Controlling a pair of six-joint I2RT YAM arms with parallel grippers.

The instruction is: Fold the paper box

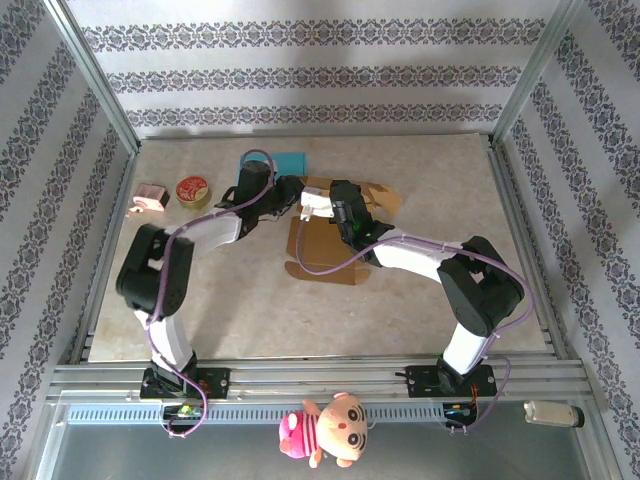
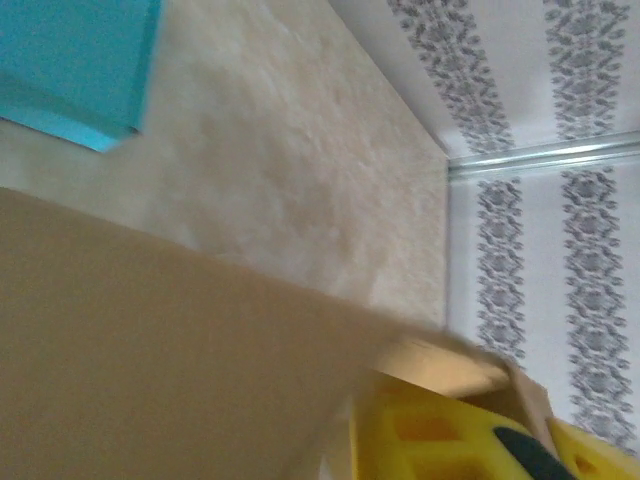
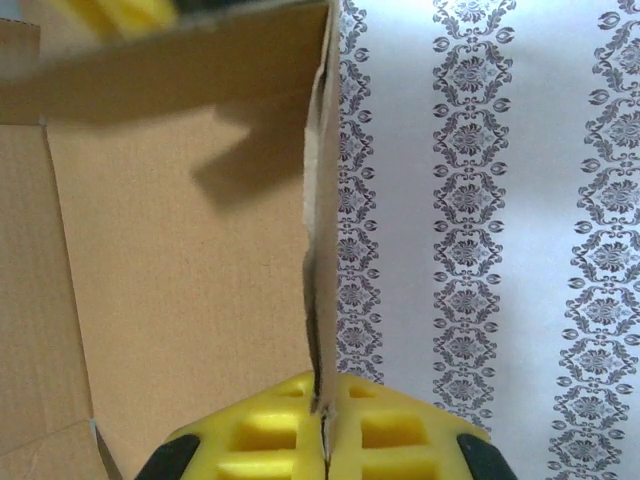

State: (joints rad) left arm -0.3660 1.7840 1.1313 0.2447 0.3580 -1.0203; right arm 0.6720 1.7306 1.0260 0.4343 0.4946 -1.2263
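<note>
The right gripper (image 3: 322, 405) has its jaws clamped on one wall of the brown cardboard box (image 3: 180, 280), likely to hold it upright between them for folding. The left gripper (image 1: 287, 190) is at a flap just beyond (jaws' state: cannot tell).

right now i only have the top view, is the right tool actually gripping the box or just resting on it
observer: gripping. the right wrist view shows the right tool shut on the thin edge of a box flap.
operator: and the left tool, holding anything
observer: can't tell. the left wrist view shows a blurred cardboard panel close beside one yellow finger.
</note>
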